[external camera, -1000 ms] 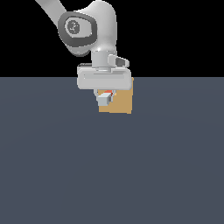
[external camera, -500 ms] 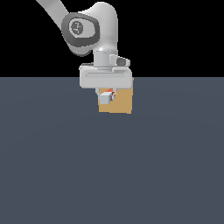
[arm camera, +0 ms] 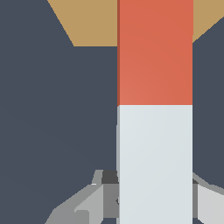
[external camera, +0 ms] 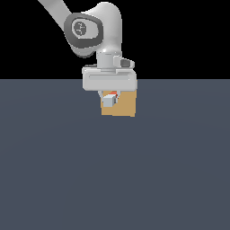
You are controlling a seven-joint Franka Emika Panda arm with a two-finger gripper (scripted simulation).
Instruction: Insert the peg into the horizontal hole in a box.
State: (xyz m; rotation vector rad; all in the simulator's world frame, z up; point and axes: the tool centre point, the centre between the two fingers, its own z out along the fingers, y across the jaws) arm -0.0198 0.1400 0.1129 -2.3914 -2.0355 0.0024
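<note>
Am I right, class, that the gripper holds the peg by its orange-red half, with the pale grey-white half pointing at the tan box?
Not quite. The wrist view shows the gripper holding the peg by its pale grey-white half; the orange-red half points at the tan box. The rest stands.

My grey fingers [arm camera: 94, 199] flanked the pale grey-white end of the slim square peg [arm camera: 155, 131], whose orange-red end reached toward the tan, ochre-yellow square box [external camera: 125, 106]. That box was the only obstacle ahead of me. The dark slate floor [external camera: 112, 179] lay open on either side of the peg and across the exterior view's left, right and foreground.
</note>
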